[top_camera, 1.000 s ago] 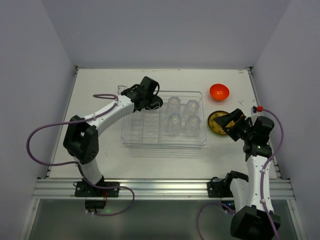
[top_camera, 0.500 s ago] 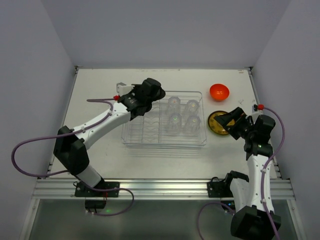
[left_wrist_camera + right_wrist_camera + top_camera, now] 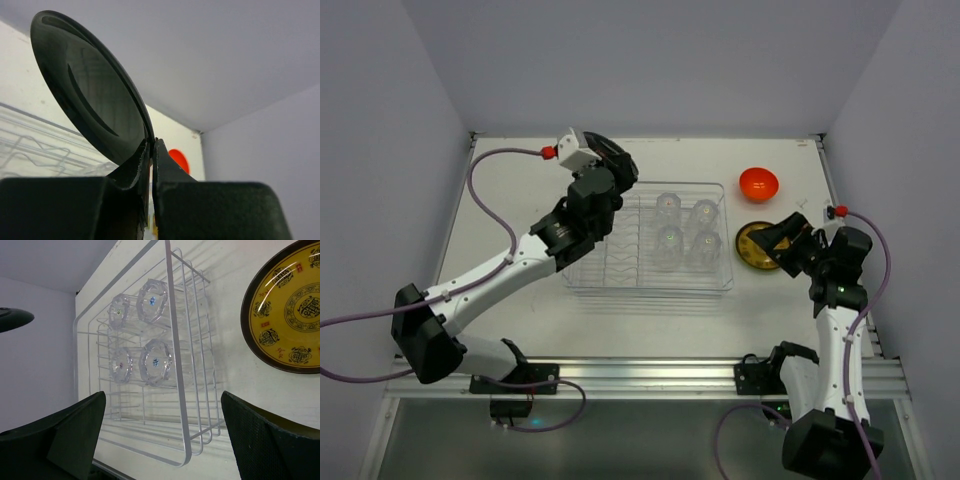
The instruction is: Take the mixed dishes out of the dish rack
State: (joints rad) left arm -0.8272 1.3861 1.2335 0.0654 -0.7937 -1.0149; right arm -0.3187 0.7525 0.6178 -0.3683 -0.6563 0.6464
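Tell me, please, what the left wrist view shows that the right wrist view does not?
Only the left wrist view: the left gripper shut on the black plate's rim, with the orange-red bowl behind. Only the right wrist view: four clear tumblers in the dish rack, the yellow plate on the table, the open right gripper. Both: the dish rack, and the black plate, seen small at the right view's left edge.

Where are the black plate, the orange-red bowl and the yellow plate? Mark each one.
black plate (image 3: 90, 90): left wrist view, on its glossy face.
orange-red bowl (image 3: 758, 183): top external view, on the middle of its hollow.
yellow plate (image 3: 287, 310): right wrist view, on its patterned yellow face.
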